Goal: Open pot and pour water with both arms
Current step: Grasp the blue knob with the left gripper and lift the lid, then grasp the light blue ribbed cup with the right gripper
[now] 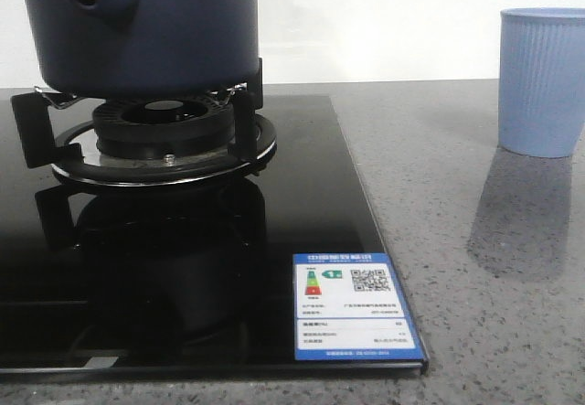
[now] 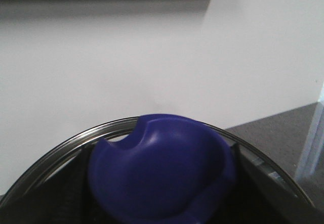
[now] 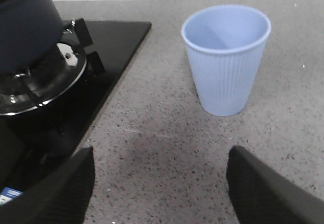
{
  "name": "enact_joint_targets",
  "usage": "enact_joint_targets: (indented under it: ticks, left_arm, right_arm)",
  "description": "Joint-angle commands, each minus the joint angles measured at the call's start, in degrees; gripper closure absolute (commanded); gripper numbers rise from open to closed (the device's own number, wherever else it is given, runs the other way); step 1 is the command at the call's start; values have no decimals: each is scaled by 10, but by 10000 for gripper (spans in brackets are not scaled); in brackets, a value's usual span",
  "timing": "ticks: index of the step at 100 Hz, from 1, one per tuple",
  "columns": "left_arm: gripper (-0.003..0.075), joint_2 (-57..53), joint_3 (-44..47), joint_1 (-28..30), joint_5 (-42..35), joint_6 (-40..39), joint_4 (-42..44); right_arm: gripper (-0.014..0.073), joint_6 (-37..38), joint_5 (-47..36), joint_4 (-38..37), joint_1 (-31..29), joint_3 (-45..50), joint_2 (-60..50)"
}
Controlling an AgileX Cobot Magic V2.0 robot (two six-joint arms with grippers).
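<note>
Up in the upper left of the front view, the pot (image 1: pixel 151 30) sits on the burner grate (image 1: pixel 151 135): round, matte navy, with a stubby holed handle stub. Below it lies the glossy black glass cooktop (image 1: pixel 210 268); the speckled grey counter (image 1: pixel 484 268) carries a ribbed light blue cup (image 3: pixel 226 57). The right gripper (image 3: pixel 159 188) is spread wide over bare counter, holding nothing. Seemingly the left gripper pinches a purple knob (image 2: pixel 162 173) over a metal rim (image 2: pixel 71 143), though I cannot tell for sure.
</note>
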Motion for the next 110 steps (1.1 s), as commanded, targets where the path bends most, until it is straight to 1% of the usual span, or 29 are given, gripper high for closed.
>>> enact_joint_targets:
  ticks: [1,25,37,64,76,93,110]
  left_arm:
    - [365,-36,-21,17,-64,0,4]
    - [365,-85,-21,67,-42,0,5]
    - [365,-103,-21,82,-39,0,5]
    - [365,-113,-21,95,-37,0,6]
    - [365,-113,-21,95,-35,0,6]
    - [365,-113,-21,95,-35,0,6]
    - [365,-113,-21,95,-35,0,6]
  right_arm:
    - [100,-7,-75,10,-1,7,7]
    - [100,-7,-202,11,-1,60,7]
    - [100,-7,-235,11,-1,64,28]
    - [100,-7,-319,11,7,64,147]
    - [99,-7,-358,11,23,64,205]
    - [94,-7,-439,11,54,61,268]
    - [64,-7,-477,11,77,49,318]
